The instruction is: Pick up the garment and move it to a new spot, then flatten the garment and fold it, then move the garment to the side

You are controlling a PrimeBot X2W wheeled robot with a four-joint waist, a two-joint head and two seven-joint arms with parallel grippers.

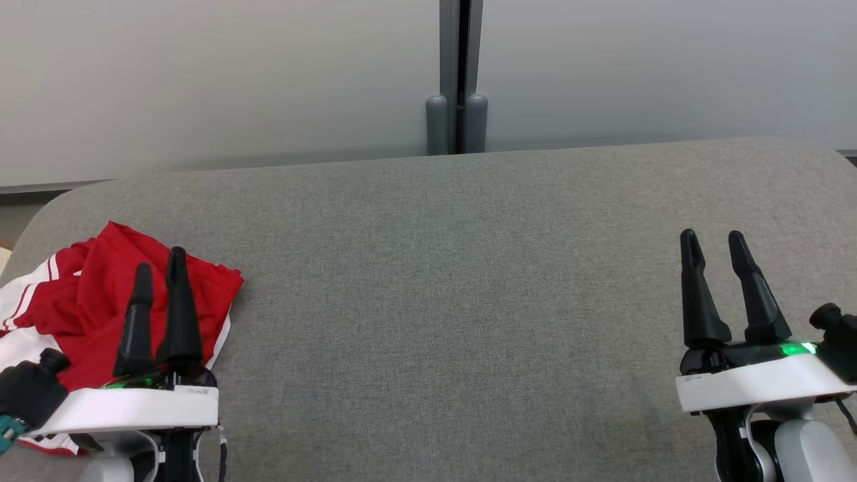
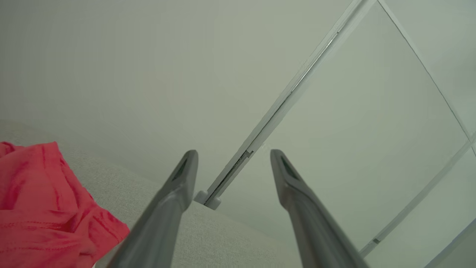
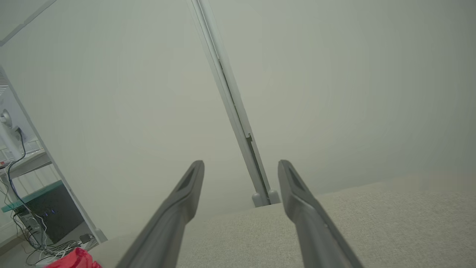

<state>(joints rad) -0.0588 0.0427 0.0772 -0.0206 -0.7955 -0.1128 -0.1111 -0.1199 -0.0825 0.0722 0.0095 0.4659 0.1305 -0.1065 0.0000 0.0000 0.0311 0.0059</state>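
Observation:
A crumpled red garment (image 1: 87,308) with white stripes and white panels lies at the left end of the grey table (image 1: 455,301). My left gripper (image 1: 161,264) hovers in front of it, open, with nothing between its fingers. In the left wrist view the garment (image 2: 41,208) is a red heap at the lower left, beside and clear of the left gripper (image 2: 234,156). My right gripper (image 1: 713,241) stands open and empty over the table's right end. The right wrist view shows the right gripper (image 3: 241,165) open, with a scrap of the red garment (image 3: 74,259) at the bottom left.
A pale wall with a grey vertical post (image 1: 456,80) stands right behind the table's far edge. The table's corners are rounded. In the right wrist view, a dark box with cables (image 3: 33,219) sits on the floor beyond the left end.

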